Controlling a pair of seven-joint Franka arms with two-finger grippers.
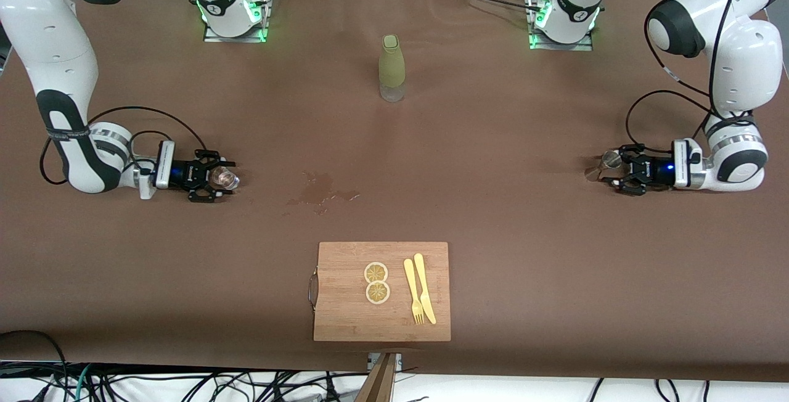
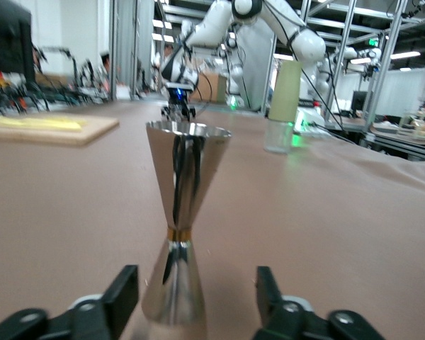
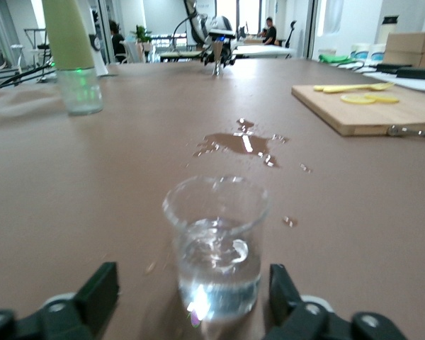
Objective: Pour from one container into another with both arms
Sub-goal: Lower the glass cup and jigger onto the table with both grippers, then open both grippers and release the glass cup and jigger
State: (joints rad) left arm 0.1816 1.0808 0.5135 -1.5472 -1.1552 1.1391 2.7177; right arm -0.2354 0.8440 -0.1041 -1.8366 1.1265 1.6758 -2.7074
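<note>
Both claws found spread: right gripper [image 3: 188,301] around slippery, fragile glass beaker [image 3: 217,248] (part-filled); left gripper [image 2: 191,301] around light steel jigger [image 2: 182,227], waist recommended.

The front camera looks down on me from high across the brown table [image 1: 493,143]. My wrist cameras sit low, facing each other along it; both share the green-sleeved clear bottle [image 2: 286,92] [image 3: 71,49] [image 1: 392,66].
</note>
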